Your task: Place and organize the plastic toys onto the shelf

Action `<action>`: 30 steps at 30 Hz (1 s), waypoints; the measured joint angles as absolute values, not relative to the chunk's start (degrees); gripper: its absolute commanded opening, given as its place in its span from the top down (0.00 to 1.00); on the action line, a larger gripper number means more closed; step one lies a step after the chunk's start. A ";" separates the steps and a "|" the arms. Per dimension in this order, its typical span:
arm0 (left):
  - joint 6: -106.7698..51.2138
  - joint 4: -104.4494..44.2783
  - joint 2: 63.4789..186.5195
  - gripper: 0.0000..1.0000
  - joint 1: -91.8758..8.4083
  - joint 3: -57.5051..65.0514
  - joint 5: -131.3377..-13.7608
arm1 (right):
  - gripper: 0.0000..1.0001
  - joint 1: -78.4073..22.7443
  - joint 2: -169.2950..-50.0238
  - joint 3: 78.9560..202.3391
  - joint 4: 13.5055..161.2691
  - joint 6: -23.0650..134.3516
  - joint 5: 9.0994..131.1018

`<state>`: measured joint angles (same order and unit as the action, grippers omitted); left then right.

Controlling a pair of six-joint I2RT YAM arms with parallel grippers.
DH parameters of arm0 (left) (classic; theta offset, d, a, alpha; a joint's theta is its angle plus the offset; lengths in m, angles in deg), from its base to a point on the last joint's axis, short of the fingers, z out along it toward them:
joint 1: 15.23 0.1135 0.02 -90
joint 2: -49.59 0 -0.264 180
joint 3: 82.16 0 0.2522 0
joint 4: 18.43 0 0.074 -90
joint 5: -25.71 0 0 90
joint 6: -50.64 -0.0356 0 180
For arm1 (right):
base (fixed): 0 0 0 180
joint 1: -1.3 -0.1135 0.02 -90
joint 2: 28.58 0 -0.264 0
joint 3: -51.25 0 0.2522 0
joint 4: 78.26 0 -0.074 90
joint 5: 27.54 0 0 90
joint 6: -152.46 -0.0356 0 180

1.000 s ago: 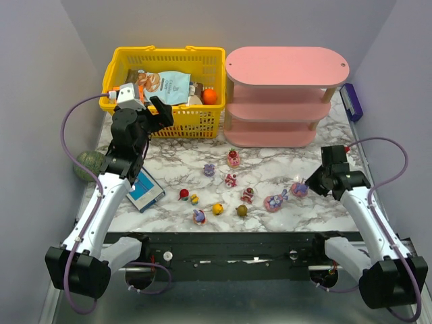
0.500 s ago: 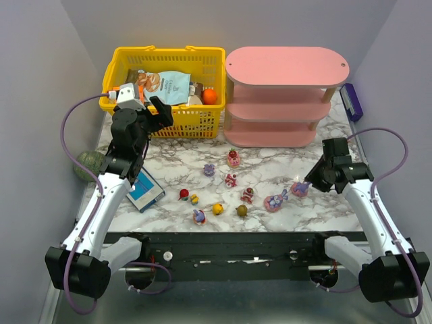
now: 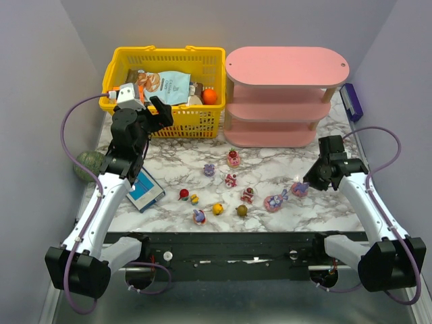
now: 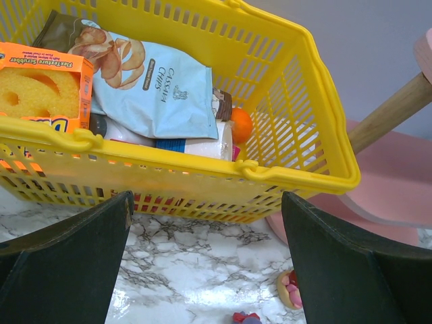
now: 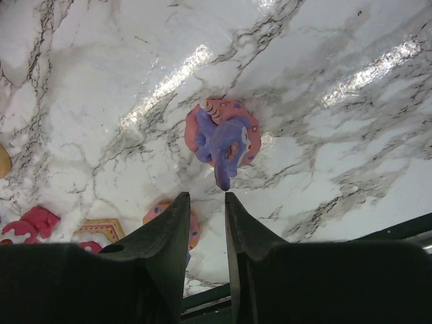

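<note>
Several plastic toys lie on the marble table in front of the pink three-tier shelf [image 3: 283, 67], among them a strawberry-topped one [image 3: 233, 159], a purple one [image 3: 209, 169], a yellow one [image 3: 217, 208] and an olive one [image 3: 241, 210]. My right gripper [image 3: 312, 181] hangs low beside a purple bunny-like toy on a pink base [image 3: 300, 189]. In the right wrist view that toy [image 5: 223, 140] lies just beyond my gripper [image 5: 206, 197], whose jaws stand narrowly apart and empty. My left gripper [image 3: 162, 111] is wide open and empty at the basket's front wall.
The yellow basket [image 3: 162, 54] of snack packets and an orange ball [image 4: 239, 125] stands left of the shelf. A blue box [image 3: 145, 190] lies under the left arm. A green speckled ball [image 3: 90, 164] sits off the table's left edge, a purple object [image 3: 352, 101] at the right edge.
My right arm has shifted slightly, its wrist moving a little farther from me and staying next to the purple toy. The left arm and the toys have not moved.
</note>
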<state>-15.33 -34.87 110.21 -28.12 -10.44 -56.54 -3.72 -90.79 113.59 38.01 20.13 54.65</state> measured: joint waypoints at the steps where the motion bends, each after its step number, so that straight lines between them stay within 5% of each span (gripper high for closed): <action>1: -15.33 -34.84 110.21 0.01 -28.12 -10.44 -56.54 | 0.64 -3.72 -90.79 113.52 38.12 20.13 54.65; 17: -15.35 -34.82 110.65 0.01 -28.12 -10.44 -56.54 | 0.62 -3.72 -91.87 112.17 39.95 21.38 53.38; 22: -15.35 -34.84 111.50 0.01 -28.12 -10.44 -56.54 | 0.73 -3.72 -93.31 112.17 41.33 21.95 52.42; 27: -15.39 -34.84 111.59 0.01 -28.12 -10.44 -56.50 | 0.99 -3.72 -93.92 112.17 42.36 21.99 52.22; 30: -15.48 -34.87 111.59 0.01 -28.12 -10.44 -56.36 | 0.99 -3.72 -93.64 112.17 43.12 21.97 52.24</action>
<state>-15.48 -34.87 111.59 -28.12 -10.44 -56.36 -3.72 -93.64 112.17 43.12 21.97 52.24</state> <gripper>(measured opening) 0.988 0.024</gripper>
